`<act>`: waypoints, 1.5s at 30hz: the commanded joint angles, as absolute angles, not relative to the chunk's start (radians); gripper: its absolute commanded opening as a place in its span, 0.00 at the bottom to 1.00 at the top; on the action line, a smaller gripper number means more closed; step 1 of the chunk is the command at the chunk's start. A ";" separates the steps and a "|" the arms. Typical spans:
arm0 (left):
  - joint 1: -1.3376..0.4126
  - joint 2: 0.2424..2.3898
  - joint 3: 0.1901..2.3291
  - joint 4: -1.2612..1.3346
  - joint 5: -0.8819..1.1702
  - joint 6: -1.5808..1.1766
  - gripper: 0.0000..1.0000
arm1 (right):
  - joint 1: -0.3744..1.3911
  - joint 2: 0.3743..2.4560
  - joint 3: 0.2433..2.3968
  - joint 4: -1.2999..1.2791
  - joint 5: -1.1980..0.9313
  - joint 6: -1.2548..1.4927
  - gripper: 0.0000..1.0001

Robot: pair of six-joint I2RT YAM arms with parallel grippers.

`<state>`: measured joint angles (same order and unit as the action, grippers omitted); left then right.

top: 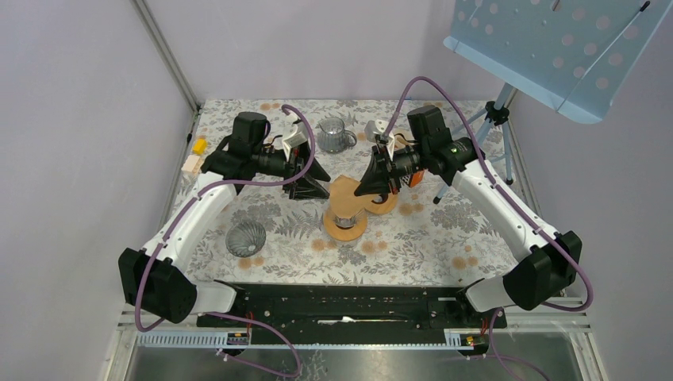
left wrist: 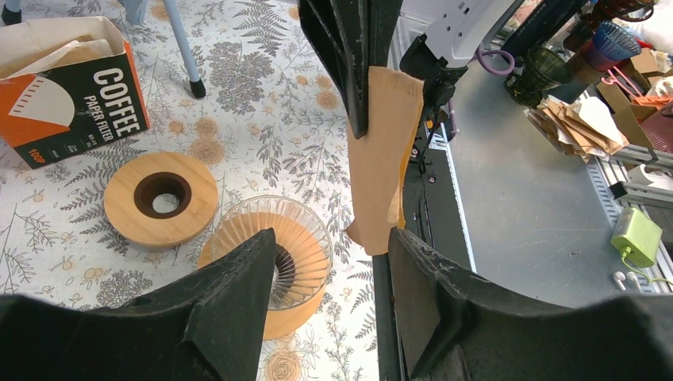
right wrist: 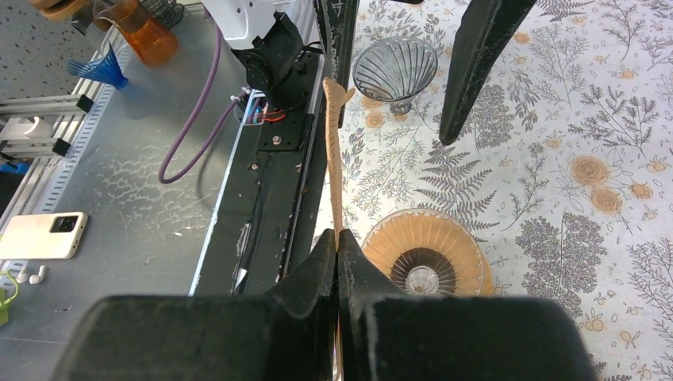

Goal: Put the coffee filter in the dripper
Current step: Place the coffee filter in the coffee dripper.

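At the far left of the floral table [top: 428, 238] stands a spare glass cone [top: 245, 237], well apart from the work and apparently not needed for this step. Next comes the left gripper [top: 311, 181], its fingers [left wrist: 238, 309] spread wide and holding nothing. They straddle the free end of the coffee filter [left wrist: 385, 143]; whether the paper brushes one of them cannot be told. The stance reads as readiness to take that loose edge, either to steady the sheet or to pull it open. The filter hangs in the air as a flat, folded brown sheet, above and just beside the dripper [left wrist: 305, 246], not in it. It is carried upright and edge-on, probably so the flimsy paper does not flop. The dripper, a ribbed glass cone on a wooden base, sits mouth up below both grippers, placed to receive the paper. To its right, the right gripper [right wrist: 337, 242] has its fingers [right wrist: 313, 274] pressed together on one edge of the filter, bearing its whole weight. Farther right in the overhead view lie a wooden ring [left wrist: 127, 210] and the open filter box [left wrist: 71, 87]. The placing is judged not yet done.
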<state>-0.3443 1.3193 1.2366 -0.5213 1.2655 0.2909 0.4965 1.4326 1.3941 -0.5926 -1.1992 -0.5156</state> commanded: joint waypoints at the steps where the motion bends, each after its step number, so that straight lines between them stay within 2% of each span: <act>1: -0.343 1.301 1.239 -0.483 1.312 0.310 0.58 | 0.500 1.436 1.443 -0.571 -1.247 -0.500 0.00; 45: -0.370 1.274 1.240 -0.513 1.274 0.343 0.61 | 0.498 1.433 1.445 -0.596 -1.193 -0.528 0.00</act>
